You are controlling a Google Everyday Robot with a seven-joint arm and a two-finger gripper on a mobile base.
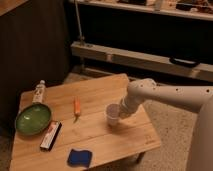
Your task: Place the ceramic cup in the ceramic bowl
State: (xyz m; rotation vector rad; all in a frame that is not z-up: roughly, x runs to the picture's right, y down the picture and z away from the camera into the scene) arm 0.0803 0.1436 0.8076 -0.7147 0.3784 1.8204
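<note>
The ceramic cup (pixel 112 114) is small and white and stands upright on the right half of the wooden table (pixel 100 135). The gripper (pixel 121 111) is at the end of the white arm and sits right against the cup's right side, at cup height. The ceramic bowl (pixel 33 119) is green, round and shallow. It sits near the table's left edge, well to the left of the cup and the gripper, and looks empty.
A white bottle with a label (pixel 39 91) lies at the table's back left. An orange carrot (pixel 77 107) lies between bowl and cup. A black-and-white bar (pixel 50 135) lies beside the bowl, and a blue sponge (pixel 79 157) lies near the front edge. Dark shelving stands behind.
</note>
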